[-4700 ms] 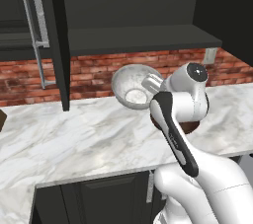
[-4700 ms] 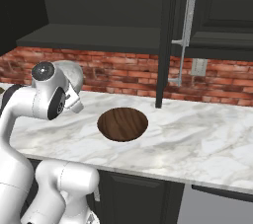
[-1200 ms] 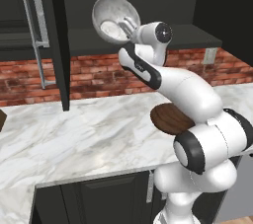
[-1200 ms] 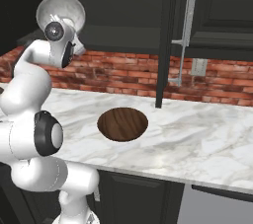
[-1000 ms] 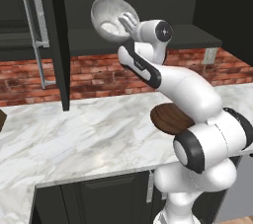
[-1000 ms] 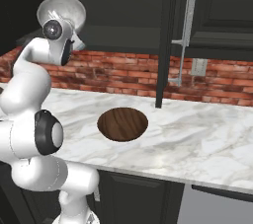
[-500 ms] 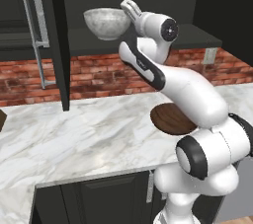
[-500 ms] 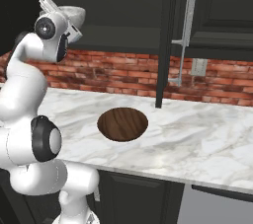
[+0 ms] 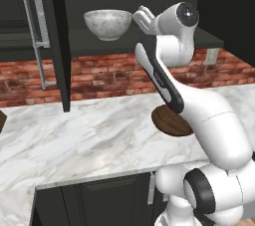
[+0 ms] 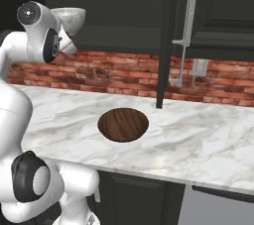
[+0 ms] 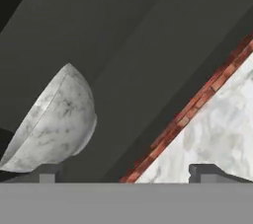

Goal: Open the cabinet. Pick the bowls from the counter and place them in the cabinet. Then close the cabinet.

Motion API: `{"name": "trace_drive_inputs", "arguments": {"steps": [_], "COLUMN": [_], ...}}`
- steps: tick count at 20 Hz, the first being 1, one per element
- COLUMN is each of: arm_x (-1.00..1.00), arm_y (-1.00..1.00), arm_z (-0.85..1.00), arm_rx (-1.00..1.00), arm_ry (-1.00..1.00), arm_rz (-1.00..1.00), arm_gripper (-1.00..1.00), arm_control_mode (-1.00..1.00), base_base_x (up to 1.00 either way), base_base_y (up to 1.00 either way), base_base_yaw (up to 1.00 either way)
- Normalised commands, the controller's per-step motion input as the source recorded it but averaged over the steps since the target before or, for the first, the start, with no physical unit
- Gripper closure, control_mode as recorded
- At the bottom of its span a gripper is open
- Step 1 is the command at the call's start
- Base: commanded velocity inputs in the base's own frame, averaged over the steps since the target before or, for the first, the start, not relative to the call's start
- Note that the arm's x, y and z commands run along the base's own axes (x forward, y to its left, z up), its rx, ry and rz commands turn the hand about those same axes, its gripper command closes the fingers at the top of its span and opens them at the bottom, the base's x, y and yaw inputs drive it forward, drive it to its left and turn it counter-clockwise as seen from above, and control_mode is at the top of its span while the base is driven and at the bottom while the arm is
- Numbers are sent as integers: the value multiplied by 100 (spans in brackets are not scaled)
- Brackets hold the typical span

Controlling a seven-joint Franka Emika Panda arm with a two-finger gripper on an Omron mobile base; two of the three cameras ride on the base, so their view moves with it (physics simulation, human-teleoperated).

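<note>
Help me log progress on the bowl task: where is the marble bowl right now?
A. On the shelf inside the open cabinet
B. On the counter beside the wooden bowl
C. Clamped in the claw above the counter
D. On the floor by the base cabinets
A: the marble bowl sits upright on the cabinet shelf, with the claw beside it, while the wooden bowl lies on the counter.

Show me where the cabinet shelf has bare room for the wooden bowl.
The shelf is bare between the left door and the marble bowl. Right of that bowl is crowded: the open fingers and wrist sit there. The wooden bowl waits on the counter.
</note>
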Motion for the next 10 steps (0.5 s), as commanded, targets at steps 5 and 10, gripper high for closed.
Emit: {"name": "trace_drive_inputs", "arguments": {"steps": [5,10], "arm_x": [-100,-97], "arm_y": [-47,-48], "arm_z": [-19,-61], "arm_rx": [-1,0], "arm_ry": [24,13], "arm_rz": [-4,0], "arm_gripper": [-100,-100], "arm_control_mode": [-100,-100], "base_base_x": [0,0], "base_base_y": [0,0], "base_base_yaw": [0,0]}}
